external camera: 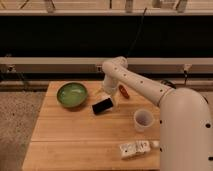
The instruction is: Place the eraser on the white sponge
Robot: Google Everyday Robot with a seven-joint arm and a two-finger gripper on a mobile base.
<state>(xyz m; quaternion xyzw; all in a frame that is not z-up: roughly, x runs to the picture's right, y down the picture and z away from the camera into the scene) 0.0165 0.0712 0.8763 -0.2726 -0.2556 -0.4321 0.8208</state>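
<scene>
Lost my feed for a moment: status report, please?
Tool low over the table's middle, right of green bowl. Dark eraser at its tip, tilted. White sponge not made out. White cup off right, clear.

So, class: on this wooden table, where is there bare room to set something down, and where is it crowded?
Free: the table's front-left stretch, bordered by the green bowl behind and the white packet to the right. Crowded: the back middle, where the gripper hovers over the black eraser beside the orange object, with the white cup nearby.

Gripper (pixel 106 98) hovering mid-table; green bowl (pixel 72 94) crowding its left, white cup (pixel 143 120) sitting right, bare wood lying in front.
</scene>
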